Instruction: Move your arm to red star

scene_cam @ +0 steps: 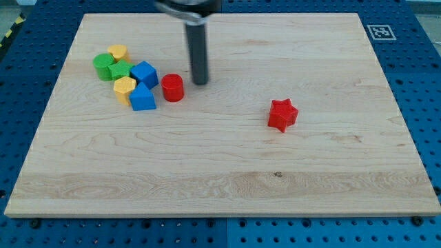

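Camera view: my tip [200, 83], a plain rod, stands well apart from red star [282, 115], toward the view's left.

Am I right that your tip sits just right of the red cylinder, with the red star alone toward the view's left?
Not quite: the camera view shows the red star alone toward the view's right. My tip does sit just right of the red cylinder.

The wooden board [227, 172] carries a red star [282, 114], a red cylinder [172, 87], and clustered green, yellow and blue blocks [127, 81].
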